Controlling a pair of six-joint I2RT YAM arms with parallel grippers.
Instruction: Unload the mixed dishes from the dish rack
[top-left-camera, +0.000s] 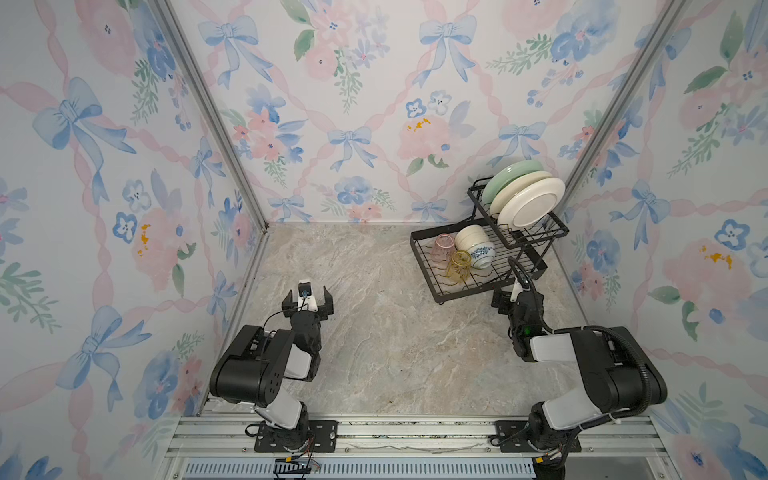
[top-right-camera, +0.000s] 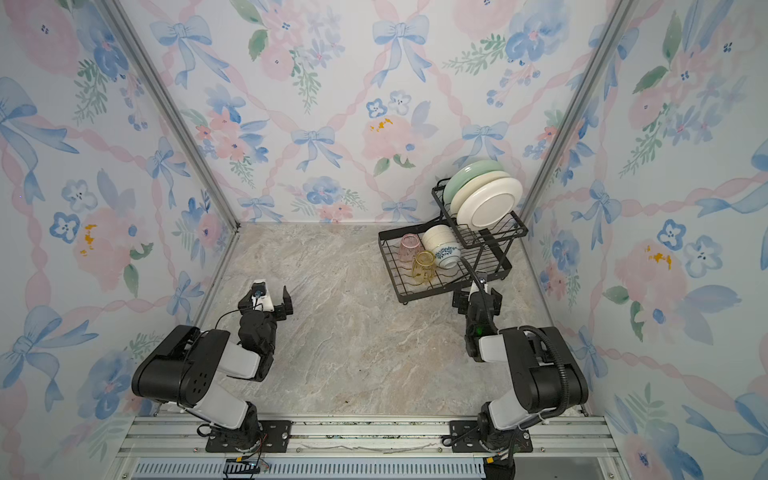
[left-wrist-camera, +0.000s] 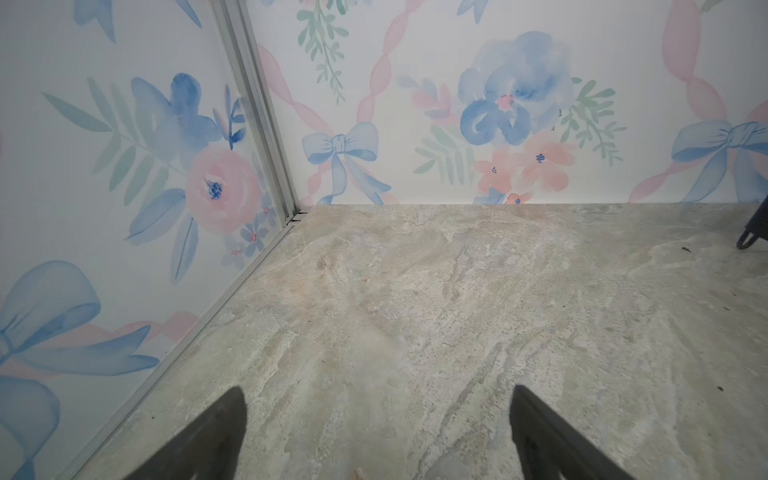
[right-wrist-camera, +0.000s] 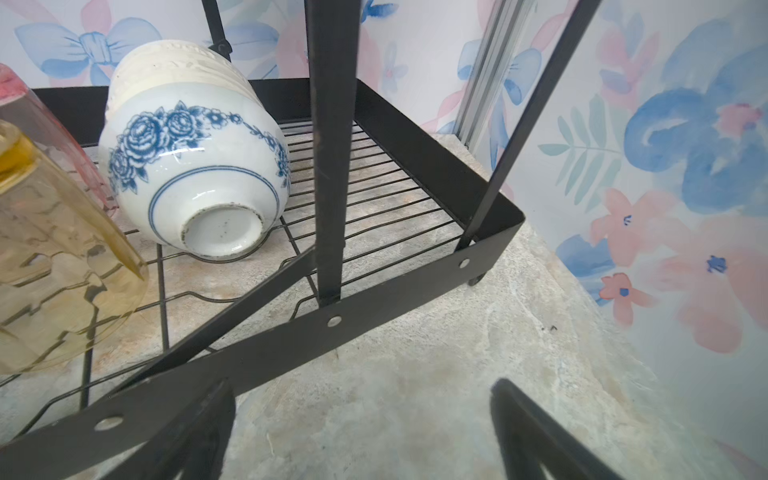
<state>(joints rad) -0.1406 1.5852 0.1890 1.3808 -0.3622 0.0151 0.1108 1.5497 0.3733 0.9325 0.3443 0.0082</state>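
The black wire dish rack (top-left-camera: 469, 291) stands at the back right. On its upper shelf, a mint-green plate (top-left-camera: 505, 174) and two cream plates (top-left-camera: 534, 203) stand on edge. Its lower tray holds stacked cream bowls (top-left-camera: 467, 235), a blue-patterned bowl (right-wrist-camera: 191, 166) on its side, a pink tumbler (top-left-camera: 442, 247) and an amber tumbler (right-wrist-camera: 54, 270). My right gripper (right-wrist-camera: 363, 382) is open and empty just outside the tray's front rail (right-wrist-camera: 374, 295). Over bare table at the left, my left gripper (left-wrist-camera: 378, 388) is open and empty, far from the rack.
Floral walls close in the marble table (top-left-camera: 374, 340) on three sides, with metal corner posts (top-left-camera: 216, 120). The rack sits near the right wall (right-wrist-camera: 665, 208). A rack foot (left-wrist-camera: 752, 232) shows at the edge of the left wrist view.
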